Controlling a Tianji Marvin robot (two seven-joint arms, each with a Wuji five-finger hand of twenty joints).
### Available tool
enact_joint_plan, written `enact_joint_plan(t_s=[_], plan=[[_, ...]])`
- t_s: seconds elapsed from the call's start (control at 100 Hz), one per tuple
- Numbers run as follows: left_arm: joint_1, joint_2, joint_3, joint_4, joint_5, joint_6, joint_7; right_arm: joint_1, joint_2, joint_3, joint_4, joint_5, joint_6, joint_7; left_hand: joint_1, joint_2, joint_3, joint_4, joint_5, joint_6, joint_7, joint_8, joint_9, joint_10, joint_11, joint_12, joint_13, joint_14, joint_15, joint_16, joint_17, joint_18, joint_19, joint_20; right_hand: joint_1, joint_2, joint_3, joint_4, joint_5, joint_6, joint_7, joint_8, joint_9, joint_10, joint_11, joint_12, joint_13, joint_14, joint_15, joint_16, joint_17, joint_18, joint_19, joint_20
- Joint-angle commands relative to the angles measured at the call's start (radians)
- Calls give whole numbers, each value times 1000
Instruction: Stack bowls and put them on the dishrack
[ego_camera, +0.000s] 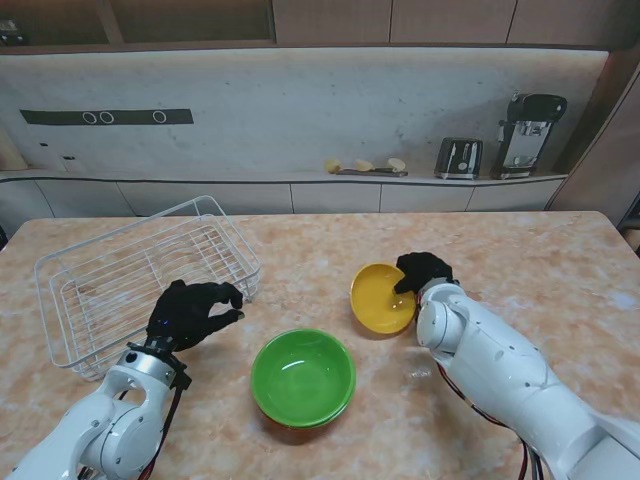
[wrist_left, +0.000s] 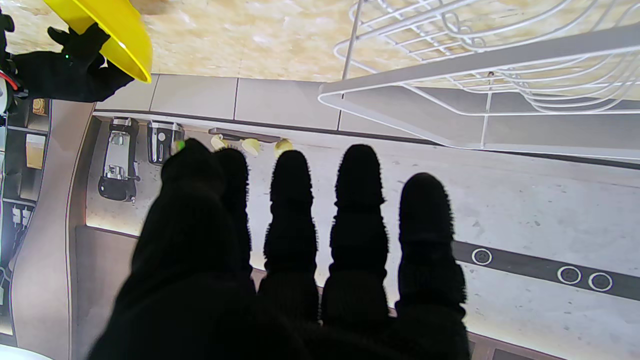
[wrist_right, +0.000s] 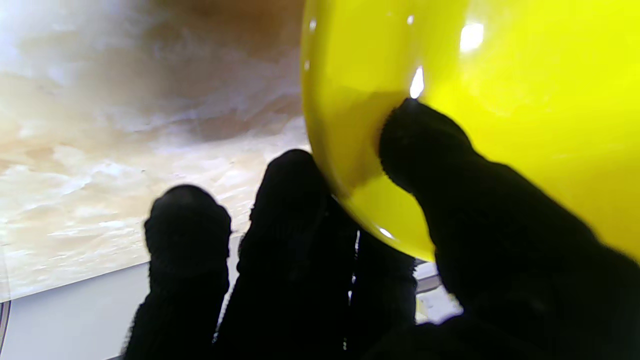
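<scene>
My right hand (ego_camera: 424, 270) is shut on the rim of a yellow bowl (ego_camera: 381, 298), which is tilted and lifted off the table right of centre. The right wrist view shows the yellow bowl (wrist_right: 480, 100) pinched between the thumb inside it and the fingers (wrist_right: 295, 200) outside. The bowl's edge (wrist_left: 107, 35) also shows in the left wrist view. A green bowl (ego_camera: 303, 377) sits upright on the table nearer to me, left of the yellow one. My left hand (ego_camera: 193, 311) hovers open beside the white wire dishrack (ego_camera: 140, 275), fingers (wrist_left: 292, 200) extended, holding nothing.
The dishrack (wrist_left: 475, 75) stands on the table's left part, with nothing in it. Beyond the table a counter carries a toaster (ego_camera: 459, 158), a coffee machine (ego_camera: 529, 135) and a few small yellow items (ego_camera: 364, 165).
</scene>
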Motion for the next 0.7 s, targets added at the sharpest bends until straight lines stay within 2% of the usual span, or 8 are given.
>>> enact_joint_plan(t_s=[0.0,0.17,0.69], plan=[[5,-2,0,-7,0,1,-12,-22,1,5,-15,-2,7,12,5,41,-13,-9,16,-16,-7,-6,18,1,-9,-10,-4,14,0,-8,-9,19,-2,9,185,47,199,114,138,-190,244,134,40,-50,34,35,52,-99,76,51,38,-21,65,47],[5,-2,0,-7,0,1,-10,-51,12,48,-69,-17,16,5,5,42,-13,-9,17,-15,-7,-6,17,1,-9,-11,-5,15,-1,-8,-9,20,-2,9,186,62,237,140,157,-197,267,181,55,-55,48,76,68,-114,109,99,63,-27,86,102],[5,-2,0,-4,4,-6,-3,-175,56,196,-293,-115,6,-29,5,41,-13,-9,16,-16,-7,-6,18,1,-9,-10,-5,15,-1,-8,-8,19,-1,9,211,80,222,145,211,-201,262,226,92,-54,26,124,102,-114,109,132,112,-27,76,177]])
